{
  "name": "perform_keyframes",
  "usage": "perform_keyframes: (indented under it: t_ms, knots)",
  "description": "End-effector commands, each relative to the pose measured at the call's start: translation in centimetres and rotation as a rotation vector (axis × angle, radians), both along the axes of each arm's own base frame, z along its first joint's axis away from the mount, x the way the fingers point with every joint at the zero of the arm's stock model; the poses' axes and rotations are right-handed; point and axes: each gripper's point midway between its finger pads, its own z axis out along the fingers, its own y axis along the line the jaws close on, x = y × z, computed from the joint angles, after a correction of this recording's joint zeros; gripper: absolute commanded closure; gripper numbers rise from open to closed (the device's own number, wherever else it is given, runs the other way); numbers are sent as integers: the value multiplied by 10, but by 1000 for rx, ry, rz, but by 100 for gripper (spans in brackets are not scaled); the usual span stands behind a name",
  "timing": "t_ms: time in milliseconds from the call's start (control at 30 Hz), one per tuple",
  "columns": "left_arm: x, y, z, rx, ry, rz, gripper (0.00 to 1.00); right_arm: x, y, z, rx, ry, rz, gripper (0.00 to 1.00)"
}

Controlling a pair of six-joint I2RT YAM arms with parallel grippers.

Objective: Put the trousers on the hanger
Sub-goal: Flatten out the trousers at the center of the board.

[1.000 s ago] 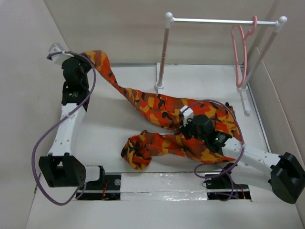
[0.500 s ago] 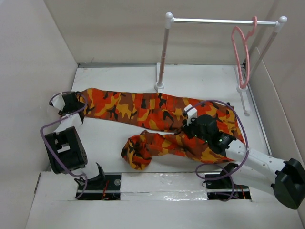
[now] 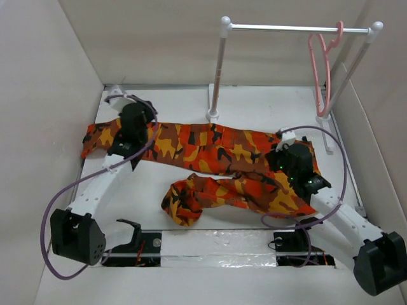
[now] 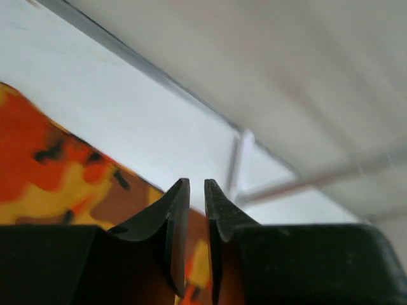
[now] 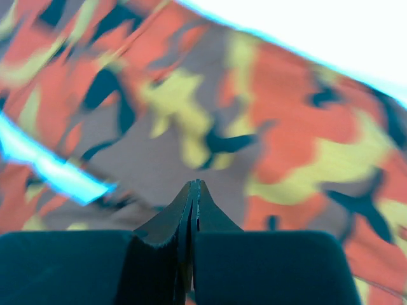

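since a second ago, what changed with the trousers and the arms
The left gripper brought one leg of the trousers down from the raised far-left corner and spread it flat to the left. It now sits over that leg, and whether it grips cloth cannot be told. The right gripper, shut, shifted right along the trousers. The bunched near leg and the hanger stayed put.

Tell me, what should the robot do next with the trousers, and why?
Probably the left gripper should reach to the bunched near leg and pull it straight. The trousers have one leg lying flat, the other crumpled, and the hanger hangs on the rail.
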Motion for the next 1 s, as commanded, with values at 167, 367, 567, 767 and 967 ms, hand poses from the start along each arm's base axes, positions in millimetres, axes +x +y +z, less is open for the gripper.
perform_keyframes:
  t_ms: [167,367,567,767,967]
  knots:
    - [-69,-210,-85,96,118,-495,90,21,-126,11,136,-74,-425,76]
    - [-114,-251,-84,238,114,-568,62,25,-216,-18,164,10,-650,35]
    - [-143,-238,-47,117,-20,-660,54,49,-255,-47,209,105,-694,33]
    - [-169,-212,-31,54,-101,-699,54,61,-247,-82,276,239,-591,35]
    - [-168,-185,-35,38,-130,-639,54,67,-234,-97,339,323,-516,36]
